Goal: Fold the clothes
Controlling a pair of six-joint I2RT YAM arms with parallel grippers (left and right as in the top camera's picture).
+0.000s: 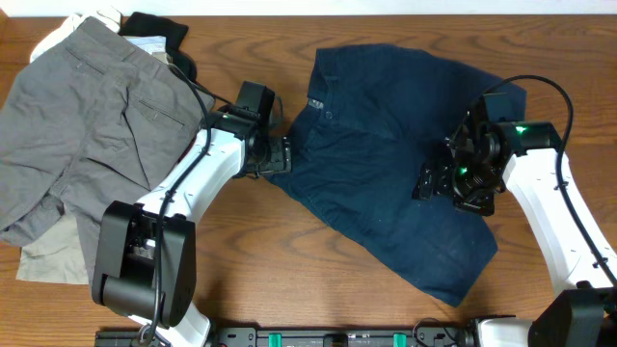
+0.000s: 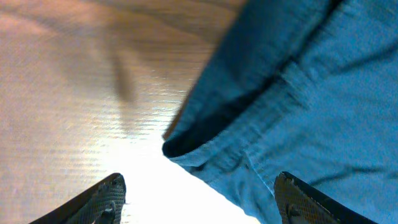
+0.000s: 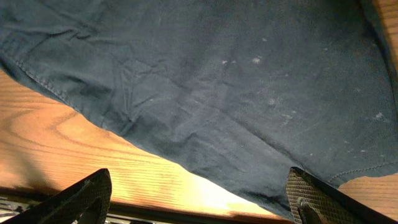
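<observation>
The clothes, a pair of dark navy shorts (image 1: 386,145), lie spread flat on the wooden table, waistband and button toward the upper left, legs toward the lower right. My left gripper (image 1: 285,154) is open at the shorts' left edge by the waistband. In the left wrist view the waistband corner (image 2: 205,146) lies just ahead of the left gripper (image 2: 199,199), cloth reaching toward the right-hand finger (image 2: 305,202). My right gripper (image 1: 425,184) hovers open over the right leg. The right wrist view shows the leg's edge (image 3: 205,106) above the open right gripper (image 3: 199,199), nothing held.
Grey shorts (image 1: 87,125) lie at the left over a beige garment (image 1: 43,262). A black garment (image 1: 159,27) and a white one (image 1: 56,37) sit at the back left. The table's front edge and a rail (image 1: 347,337) run along the bottom.
</observation>
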